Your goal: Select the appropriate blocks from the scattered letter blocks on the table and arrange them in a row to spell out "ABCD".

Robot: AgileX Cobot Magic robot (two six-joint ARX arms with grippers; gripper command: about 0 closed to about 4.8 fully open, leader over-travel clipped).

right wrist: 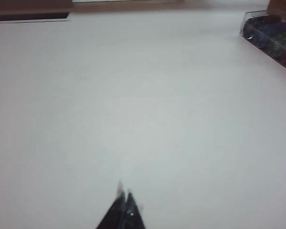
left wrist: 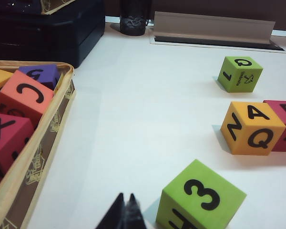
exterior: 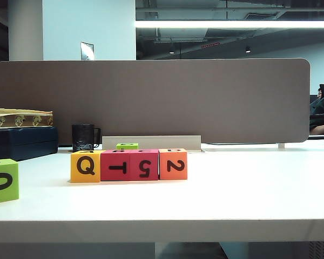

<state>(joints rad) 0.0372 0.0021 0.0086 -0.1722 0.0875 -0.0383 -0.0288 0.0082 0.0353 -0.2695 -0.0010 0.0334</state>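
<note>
Looks done to me: four blocks [exterior: 128, 165] in a row on the desk [exterior: 232, 199], left gripper [left wrist: 125, 213] and right gripper [right wrist: 124, 210] both pressed together, empty. Next I'd just check the top letters.

Bright ceiling strip light [exterior: 235, 24] overhead, soft block shadows (right wrist view blurred, washed out).

Worktop [exterior: 248, 199] smooth, white, faintly sheeny; blocks [exterior: 128, 165] matt, soft-looking foam; divider [exterior: 151, 100] dull, cloth-like; mug [exterior: 84, 137] glossy black; left gripper [left wrist: 124, 210] and right gripper [right wrist: 123, 200] fingers dark, plastic-looking.
</note>
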